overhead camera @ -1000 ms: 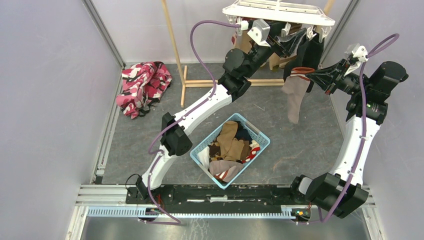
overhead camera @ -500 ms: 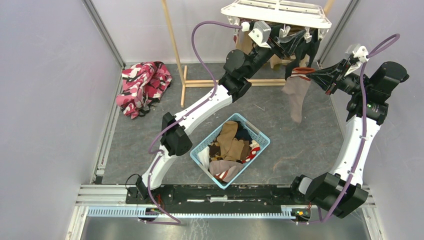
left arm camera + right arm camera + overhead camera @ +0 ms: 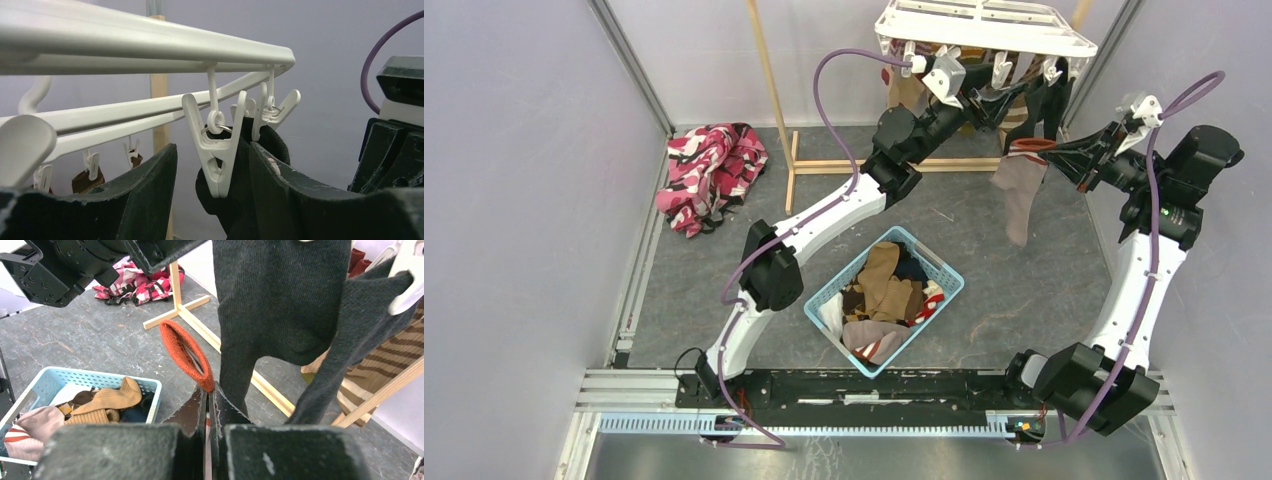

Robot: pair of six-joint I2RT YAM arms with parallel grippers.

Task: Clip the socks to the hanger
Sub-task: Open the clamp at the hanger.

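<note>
The white hanger hangs at the top, with dark socks clipped under it. My left gripper is raised beneath its bars. It is open, its fingers on either side of a shut white clip that holds nothing; the left finger is clear of it, and a black sock hangs behind. My right gripper is shut on the red cuff of a grey sock, which dangles just below the hanger's right end.
A light blue basket with several socks stands on the floor between the arms. A pink patterned cloth lies at the back left. A thin wooden frame stand rises behind the hanger. Walls close in on both sides.
My left gripper has moved down under the hanger to straddle a clip. The hanger has swayed slightly. The right gripper still holds the grey sock and has barely shifted.
</note>
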